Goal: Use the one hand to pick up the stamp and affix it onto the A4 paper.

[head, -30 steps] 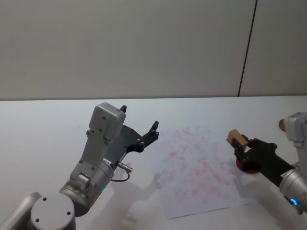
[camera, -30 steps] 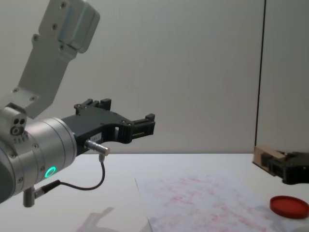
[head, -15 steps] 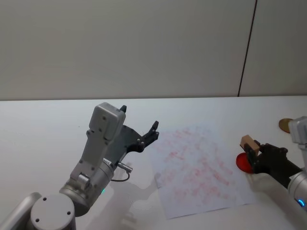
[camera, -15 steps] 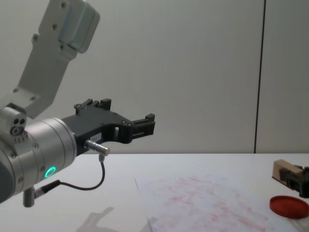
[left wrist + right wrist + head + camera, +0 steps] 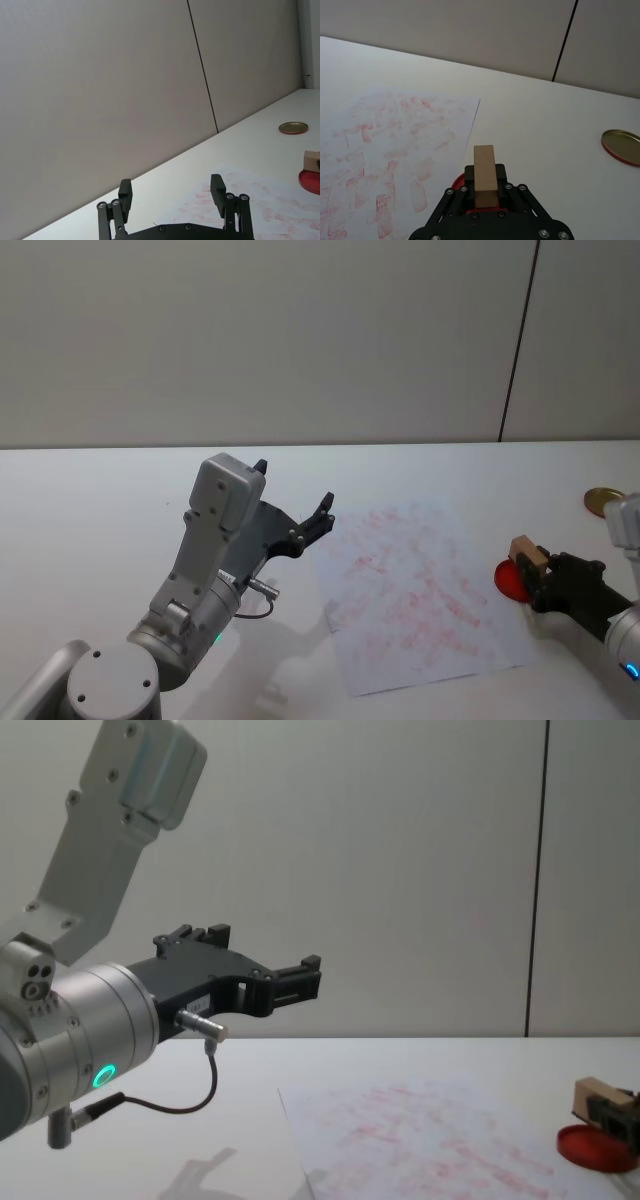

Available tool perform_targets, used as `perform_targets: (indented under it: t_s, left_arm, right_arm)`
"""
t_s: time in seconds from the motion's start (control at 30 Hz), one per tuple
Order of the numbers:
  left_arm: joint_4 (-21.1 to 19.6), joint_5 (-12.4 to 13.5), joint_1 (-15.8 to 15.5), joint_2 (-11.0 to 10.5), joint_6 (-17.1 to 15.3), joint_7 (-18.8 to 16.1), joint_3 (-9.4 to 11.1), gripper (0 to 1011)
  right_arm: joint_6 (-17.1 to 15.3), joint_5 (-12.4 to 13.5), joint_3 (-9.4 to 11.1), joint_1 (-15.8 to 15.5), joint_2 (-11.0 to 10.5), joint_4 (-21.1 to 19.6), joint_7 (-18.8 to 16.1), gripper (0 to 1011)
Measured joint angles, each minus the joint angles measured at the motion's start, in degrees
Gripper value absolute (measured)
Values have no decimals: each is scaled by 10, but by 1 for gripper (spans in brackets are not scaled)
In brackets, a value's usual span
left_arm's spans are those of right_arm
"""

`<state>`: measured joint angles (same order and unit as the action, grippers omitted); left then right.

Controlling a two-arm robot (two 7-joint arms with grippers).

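One gripper, the left gripper (image 5: 322, 512), hangs idle with jaws spread above the counter (image 5: 90, 500), beside the A4 paper (image 5: 415, 590). At right, the right gripper (image 5: 535, 575), pinching the stamp (image 5: 525, 553), has drawn back and sunk over the red ink pad (image 5: 510, 578), likely setting it back down after stamping.

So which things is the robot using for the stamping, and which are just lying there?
Using:
- the stamp, held in the right gripper
- the A4 paper
- the red ink pad, under the stamp

Just there:
- the gold lid on the table
- the left gripper, open, in the air
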<state>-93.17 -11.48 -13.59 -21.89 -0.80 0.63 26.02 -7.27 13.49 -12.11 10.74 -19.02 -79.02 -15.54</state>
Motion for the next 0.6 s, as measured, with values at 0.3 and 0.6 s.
perform_targets:
  t_s: [0.3, 0.6]
  left_arm:
    - [0, 0, 0, 0, 0, 0, 0, 993]
    - [0, 0, 0, 0, 0, 0, 0, 993]
  right_arm:
    - [-6, -3, -2, 5, 3, 13, -2, 221]
    - [-11, -5, -3, 9, 5, 22, -1, 330]
